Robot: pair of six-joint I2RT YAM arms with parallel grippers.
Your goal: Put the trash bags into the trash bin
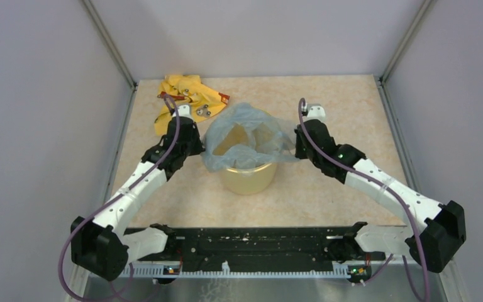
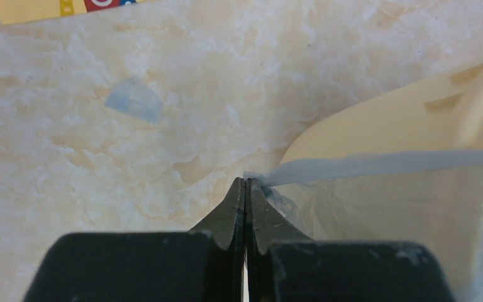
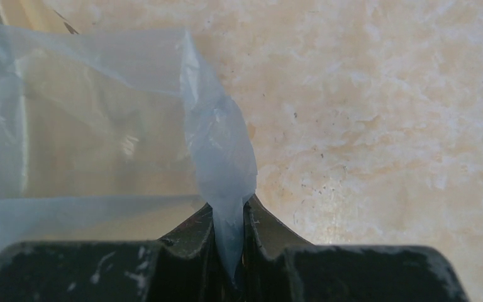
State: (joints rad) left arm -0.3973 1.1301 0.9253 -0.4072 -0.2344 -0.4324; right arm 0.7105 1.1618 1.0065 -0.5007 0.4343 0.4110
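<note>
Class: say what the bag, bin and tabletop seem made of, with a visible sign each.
Bag: thin plastic film; translucent, creased. Bin: probably moulded plastic; smooth, pale yellow. Tabletop: perhaps laminate; flat mottled stone-like print.

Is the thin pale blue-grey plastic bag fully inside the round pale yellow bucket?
No, most of the bag billows above the rim of the bucket.

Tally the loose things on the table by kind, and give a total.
bag: 1
bin: 1
cloth: 1
pale blue scrap: 1
Total: 4
</note>
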